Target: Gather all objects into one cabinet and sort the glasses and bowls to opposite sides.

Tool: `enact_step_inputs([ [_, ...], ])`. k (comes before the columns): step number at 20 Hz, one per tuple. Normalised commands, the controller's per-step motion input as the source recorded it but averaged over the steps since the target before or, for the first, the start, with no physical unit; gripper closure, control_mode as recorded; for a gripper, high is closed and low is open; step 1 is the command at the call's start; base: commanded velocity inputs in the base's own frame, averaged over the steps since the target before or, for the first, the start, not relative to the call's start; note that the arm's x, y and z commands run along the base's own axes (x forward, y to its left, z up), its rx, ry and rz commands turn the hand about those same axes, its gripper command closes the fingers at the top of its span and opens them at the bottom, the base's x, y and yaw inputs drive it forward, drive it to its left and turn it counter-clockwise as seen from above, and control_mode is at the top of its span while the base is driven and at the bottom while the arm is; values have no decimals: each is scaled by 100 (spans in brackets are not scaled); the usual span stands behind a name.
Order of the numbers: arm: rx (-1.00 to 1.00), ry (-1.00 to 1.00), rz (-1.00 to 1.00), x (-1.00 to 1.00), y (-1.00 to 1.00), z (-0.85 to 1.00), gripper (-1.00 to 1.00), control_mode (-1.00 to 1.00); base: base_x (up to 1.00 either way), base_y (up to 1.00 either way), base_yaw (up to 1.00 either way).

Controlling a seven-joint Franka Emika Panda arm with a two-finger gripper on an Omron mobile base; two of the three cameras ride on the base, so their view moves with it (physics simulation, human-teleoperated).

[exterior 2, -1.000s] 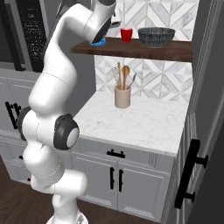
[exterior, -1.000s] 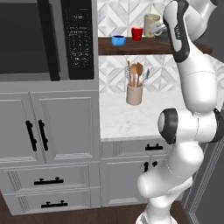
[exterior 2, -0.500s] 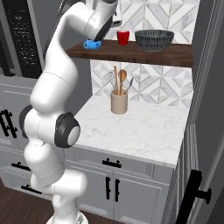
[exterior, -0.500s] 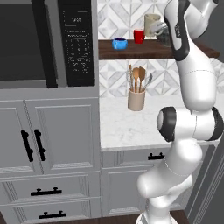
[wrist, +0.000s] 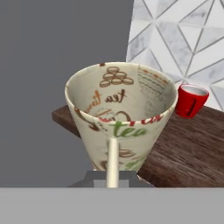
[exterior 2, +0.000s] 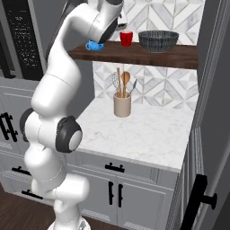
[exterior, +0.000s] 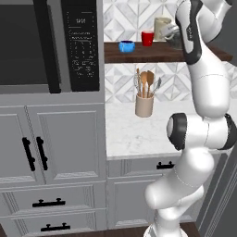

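My end effector point(exterior: 172, 33) is up at shelf height, fingers pressed together on the cream mug point(wrist: 120, 118); I'm pinching it by the handle side, handle running straight down toward me in the hand view. Mug is printed with "tea" lettering and coffee-bean patterns, mouth facing the hand camera, and looks empty. In the left base view the mug point(exterior: 163, 28) sits at my wrist, above the dark wooden shelf point(exterior: 139, 52); can't tell if its base touches the wood.

Red cup point(wrist: 191, 101) stands upright on the shelf just beside the mug, apart from it. From the left base view: blue bowl point(exterior: 126, 46) is toward the shelf's left end, red cup point(exterior: 147, 38) next to it, then the mug. From the right base view: blue bowl point(exterior 2: 93, 45) partly behind my arm, red cup point(exterior 2: 126, 38) mid-shelf, dark grey ribbed bowl point(exterior 2: 158, 41) to its right, near but not touching.

Below on the marble counter point(exterior 2: 148, 130): tan utensil crock point(exterior 2: 122, 103) holding wooden spoons and a whisk, against the tiled backsplash. Microwave point(exterior: 48, 44) is left of the shelf, grey cupboards point(exterior: 60, 152) under it.
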Motion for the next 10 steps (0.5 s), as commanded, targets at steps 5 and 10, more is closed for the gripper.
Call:
enact_step_inputs([
  [5,1,0,0,0,-34,-57,100,-100,0,0,0],
  [10,0,0,0,4,-12,-45,100,-100,0,0,0],
])
